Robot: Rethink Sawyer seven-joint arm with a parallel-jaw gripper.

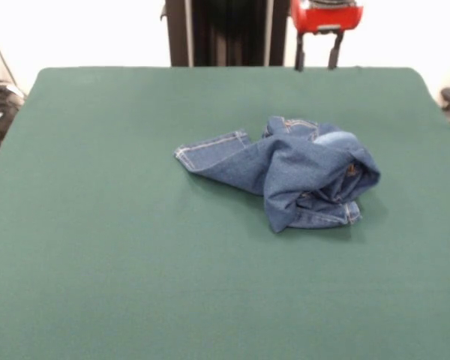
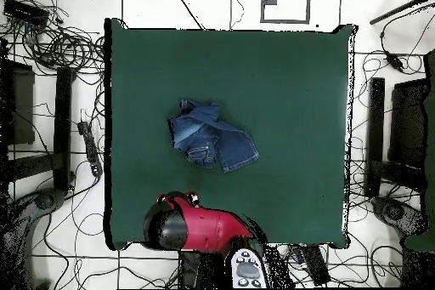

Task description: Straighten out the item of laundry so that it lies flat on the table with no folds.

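The item of laundry, a small pair of blue denim jeans (image 1: pixel 300 169), lies crumpled a little right of the middle of the dark green table (image 1: pixel 97 262). One leg stretches left and ends in a pale stitched hem (image 1: pixel 210 150). The rest is bunched in a folded heap. In the overhead view the jeans (image 2: pixel 208 136) lie left of the middle of the table (image 2: pixel 297 91). My gripper (image 1: pixel 317 56) hangs drawn back over the table's far edge, well away from the jeans, open and empty. From overhead the red arm (image 2: pixel 200 225) sits at the table's bottom edge.
The black pedestal (image 1: pixel 225 30) stands behind the table's far edge. Cables and dark gear (image 2: pixel 59 48) lie on the floor left of the table, with more stands on the right (image 2: pixel 399 133). Wide green surface surrounds the jeans on all sides.
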